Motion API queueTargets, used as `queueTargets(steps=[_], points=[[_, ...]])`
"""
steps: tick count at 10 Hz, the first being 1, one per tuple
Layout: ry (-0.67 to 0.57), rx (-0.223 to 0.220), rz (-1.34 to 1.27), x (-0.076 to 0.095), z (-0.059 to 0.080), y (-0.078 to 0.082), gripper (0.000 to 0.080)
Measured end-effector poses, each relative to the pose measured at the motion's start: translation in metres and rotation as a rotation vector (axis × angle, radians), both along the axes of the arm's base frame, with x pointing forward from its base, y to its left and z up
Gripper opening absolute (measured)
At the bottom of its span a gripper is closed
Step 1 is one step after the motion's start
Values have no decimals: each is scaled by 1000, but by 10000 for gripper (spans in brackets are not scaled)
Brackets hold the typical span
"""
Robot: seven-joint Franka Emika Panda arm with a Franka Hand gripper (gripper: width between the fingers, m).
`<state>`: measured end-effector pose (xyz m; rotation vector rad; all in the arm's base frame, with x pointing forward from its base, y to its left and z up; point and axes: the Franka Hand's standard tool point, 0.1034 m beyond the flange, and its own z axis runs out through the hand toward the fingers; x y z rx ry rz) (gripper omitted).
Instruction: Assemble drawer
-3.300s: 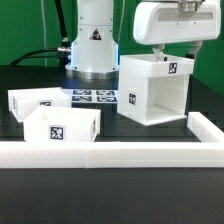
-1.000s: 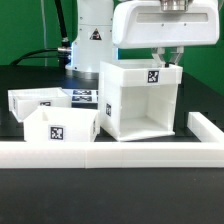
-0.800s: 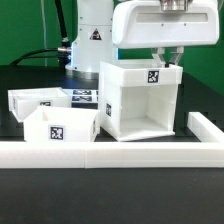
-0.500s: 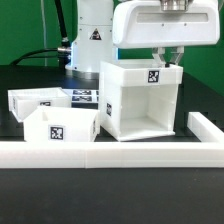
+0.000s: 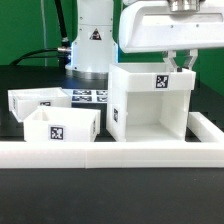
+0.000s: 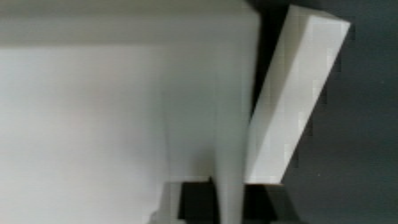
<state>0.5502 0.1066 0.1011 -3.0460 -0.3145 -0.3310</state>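
Observation:
The large cube-shaped drawer shell [image 5: 150, 100] stands upright with its open side toward the camera, close behind the front rail. My gripper [image 5: 180, 62] is above its top right corner, shut on the upper edge of the shell's right side wall. In the wrist view the thin white wall [image 6: 228, 150] runs between my two black fingers [image 6: 192, 202], which press on it from both sides. Two small open-topped trays sit at the exterior view's left: one in front [image 5: 62, 125] and one behind it [image 5: 35, 100].
A long low white rail [image 5: 100, 155] runs along the front and turns back at the exterior view's right [image 5: 205, 128], just beside the shell. It may be the slanted white bar in the wrist view [image 6: 294, 90]. The marker board [image 5: 92, 96] lies by the robot base [image 5: 92, 45].
The gripper has carried the shell toward the exterior view's right, nearer the rail's corner. The gap between the shell and the trays has widened. The trays have not moved.

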Motion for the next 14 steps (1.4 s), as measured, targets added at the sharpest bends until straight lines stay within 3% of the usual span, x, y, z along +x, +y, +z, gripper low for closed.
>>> queueTargets(steps=[2,6,8,10,14], points=[[-10,4,-5,11,0,-1,38],[-6,18,-54,10,1,2,38],[-4,57,-181,12,2,5,38],[-19,108,-344,15,0,18,39],[-49,186,-539,28,4,18,51]])
